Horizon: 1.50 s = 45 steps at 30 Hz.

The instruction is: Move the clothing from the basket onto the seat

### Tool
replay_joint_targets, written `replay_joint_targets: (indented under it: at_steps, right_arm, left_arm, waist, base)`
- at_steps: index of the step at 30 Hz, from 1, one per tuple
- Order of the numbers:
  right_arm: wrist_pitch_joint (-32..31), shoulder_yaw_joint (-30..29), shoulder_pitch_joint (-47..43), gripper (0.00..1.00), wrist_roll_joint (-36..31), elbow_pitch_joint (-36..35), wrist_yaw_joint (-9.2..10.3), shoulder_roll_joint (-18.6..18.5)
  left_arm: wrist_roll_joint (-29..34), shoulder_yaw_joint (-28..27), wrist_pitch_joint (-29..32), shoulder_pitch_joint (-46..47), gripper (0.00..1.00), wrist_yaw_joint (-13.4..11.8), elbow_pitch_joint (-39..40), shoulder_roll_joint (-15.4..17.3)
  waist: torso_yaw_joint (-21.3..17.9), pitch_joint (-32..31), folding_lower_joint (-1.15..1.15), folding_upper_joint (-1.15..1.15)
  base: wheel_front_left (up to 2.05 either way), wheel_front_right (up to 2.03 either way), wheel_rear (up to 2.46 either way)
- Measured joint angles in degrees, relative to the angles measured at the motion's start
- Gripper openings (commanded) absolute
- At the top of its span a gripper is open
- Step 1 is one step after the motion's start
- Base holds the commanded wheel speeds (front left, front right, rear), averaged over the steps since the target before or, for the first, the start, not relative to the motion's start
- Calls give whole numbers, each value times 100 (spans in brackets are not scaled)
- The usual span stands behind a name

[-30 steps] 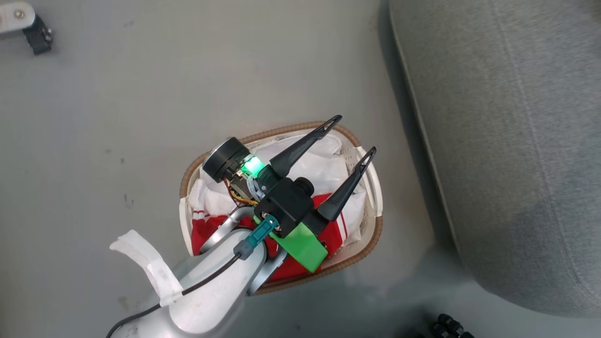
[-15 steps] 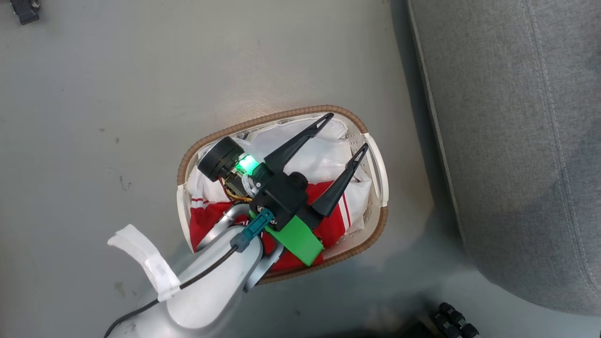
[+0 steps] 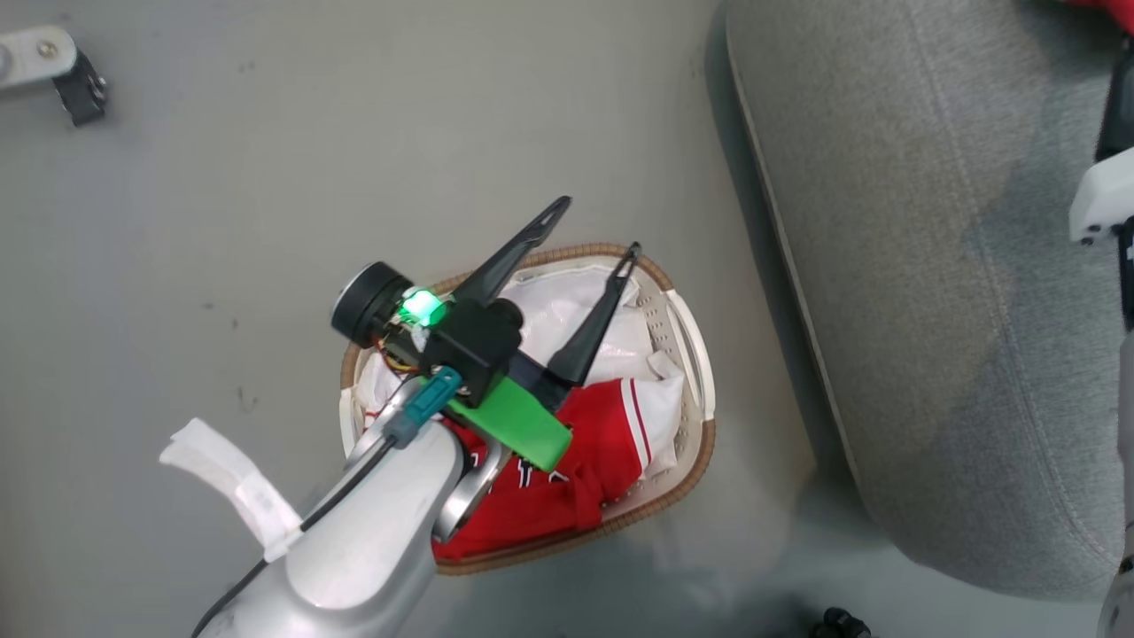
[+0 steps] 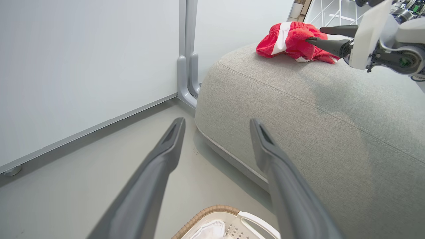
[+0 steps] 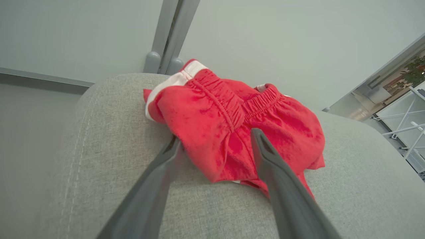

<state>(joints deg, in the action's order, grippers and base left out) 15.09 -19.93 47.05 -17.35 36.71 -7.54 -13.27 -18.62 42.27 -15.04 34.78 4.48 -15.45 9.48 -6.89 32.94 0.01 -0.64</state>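
A red jersey with white trim (image 3: 602, 434) lies in the near half of the basket (image 3: 702, 447), on its white liner (image 3: 567, 310). My left gripper (image 3: 598, 226) hangs open above the basket's far rim, nothing between its fingers (image 4: 166, 149). To the right is the grey seat (image 3: 930, 266). In the left wrist view another red and white garment (image 4: 289, 38) lies on top of the seat (image 4: 298, 116). My right gripper (image 5: 215, 137) is open there, its fingers (image 5: 265, 159) standing on either side of that crumpled red garment (image 5: 212, 113). The right gripper (image 4: 313, 35) touches the cloth.
Grey floor surrounds the basket. A pale bracket with a black foot (image 3: 53, 62) sits at the far left, a dark object (image 3: 837, 622) at the bottom edge. Behind the seat stand a white wall and a metal post (image 4: 186, 66). Part of my right arm (image 3: 1103, 195) crosses the seat.
The head camera has shifted. My left gripper has moved left and toward the basket's far rim, uncovering more of the red jersey. Part of the right arm has come into the right edge.
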Motion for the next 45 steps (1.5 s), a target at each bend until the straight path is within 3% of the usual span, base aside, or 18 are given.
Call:
replay_joint_targets:
  at_steps: [9,14,23,28,38,45]
  right_arm:
    - [0,545,-517,100,425,-320,0,196]
    - [0,873,-933,100,686,-649,0,483]
    - [-1,1300,-2086,100,1229,-1444,0,953]
    - [0,1571,-2693,100,1412,-1763,1,1034]
    - [0,2208,-3455,100,2251,-1859,1,1048]
    - [0,2493,-3707,100,2393,-1812,1,1049]
  left_arm:
    - [-131,-811,-9,-714,100,-91,86,8]
    - [-142,-1426,-10,-1363,100,-148,167,-33]
    - [-54,-2666,-9,-2592,100,-200,320,-246]
    - [136,-3294,-10,-3148,100,-219,435,-411]
    - [352,-3800,-10,-3796,100,-11,408,-622]
    - [381,-3958,-10,-3862,100,60,357,-653]
  waist:
    - [18,-760,-1,0]
    - [76,-1275,-1,0]
    - [262,-2049,-1,0]
    - [385,-2374,-1,0]
    - [553,-2833,-1,0]
    - [567,-3041,-1,0]
  base:
    - [0,0,0]
    - [0,0,0]
    - [0,0,0]
    - [0,0,0]
    - [0,0,0]
    - [0,0,0]
